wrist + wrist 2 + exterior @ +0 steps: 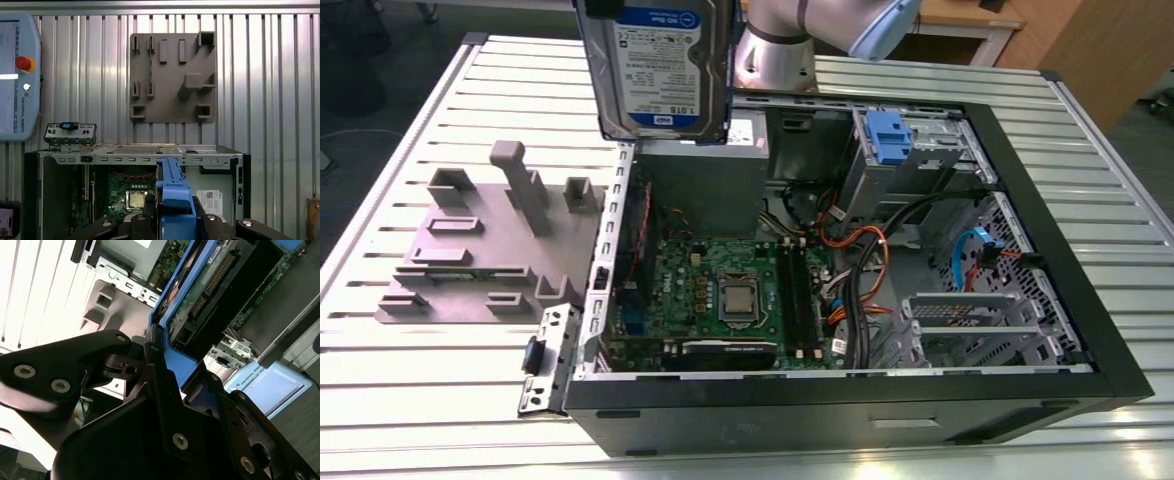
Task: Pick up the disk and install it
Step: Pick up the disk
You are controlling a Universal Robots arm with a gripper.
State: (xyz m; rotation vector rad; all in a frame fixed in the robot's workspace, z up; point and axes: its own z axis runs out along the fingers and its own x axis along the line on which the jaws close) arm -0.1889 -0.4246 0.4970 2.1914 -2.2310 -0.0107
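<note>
**A:** What has the gripper (177, 365) got?

**B:** Its fingers are clamped on the blue end frame of the disk (660, 60). The disk hangs on edge from it, label side out, in the air above the open computer case (1047, 200), near the grey box (700, 185).

**A:** How to carry it well?

**B:** Slowly and upright with no swinging, I'd say. The grip should sit on the frame, not the drive, with the low edge clear of the case rim and the loose cables (854, 240).

Bright, even light; overexposed glare on table (30, 295)
</note>
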